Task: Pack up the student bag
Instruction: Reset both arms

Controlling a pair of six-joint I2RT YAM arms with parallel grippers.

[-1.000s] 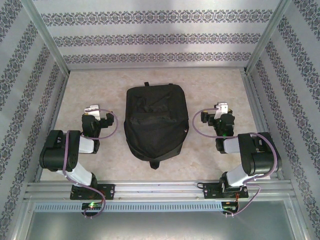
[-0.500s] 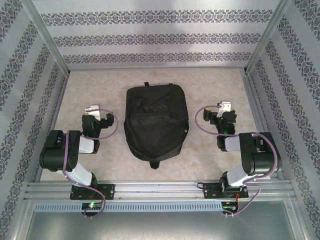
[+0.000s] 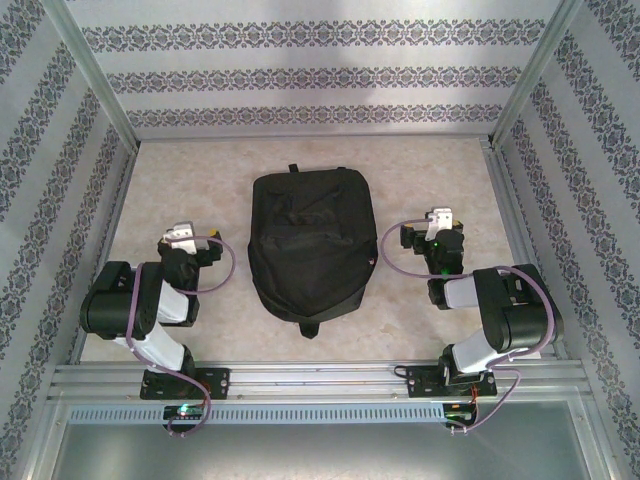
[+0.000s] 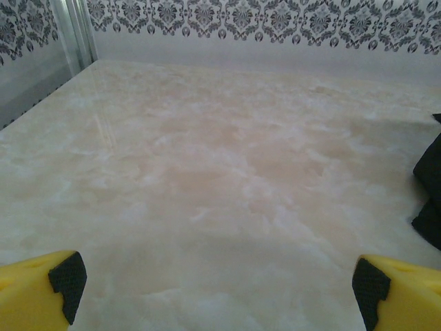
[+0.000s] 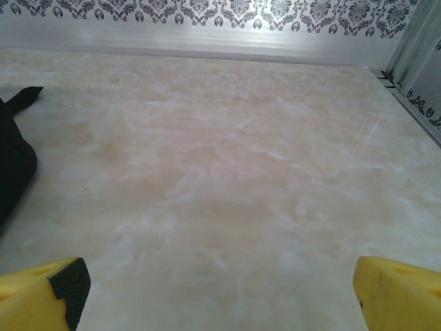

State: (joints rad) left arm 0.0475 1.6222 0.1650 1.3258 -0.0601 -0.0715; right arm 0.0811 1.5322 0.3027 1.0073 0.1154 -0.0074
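Note:
The student bag (image 3: 310,245), a large black fabric backpack, lies flat in the middle of the table with its rounded end toward the arms. My left gripper (image 3: 183,235) hovers to its left and my right gripper (image 3: 440,218) to its right, both apart from it. In the left wrist view my left gripper (image 4: 220,283) is open, its yellow fingers (image 4: 41,289) spread wide over bare table, with the bag's edge (image 4: 431,193) at far right. In the right wrist view my right gripper (image 5: 220,283) is open too, with the bag's edge (image 5: 12,165) at far left.
Patterned walls (image 3: 320,75) and metal frame posts (image 3: 100,80) close in the table on three sides. An aluminium rail (image 3: 320,380) carrying both arm bases runs along the near edge. Pale marble-look tabletop (image 3: 200,170) lies around the bag.
My left gripper has drawn back toward the near edge and slightly left. My right gripper shifted slightly and ended near where it was. The bag has not moved.

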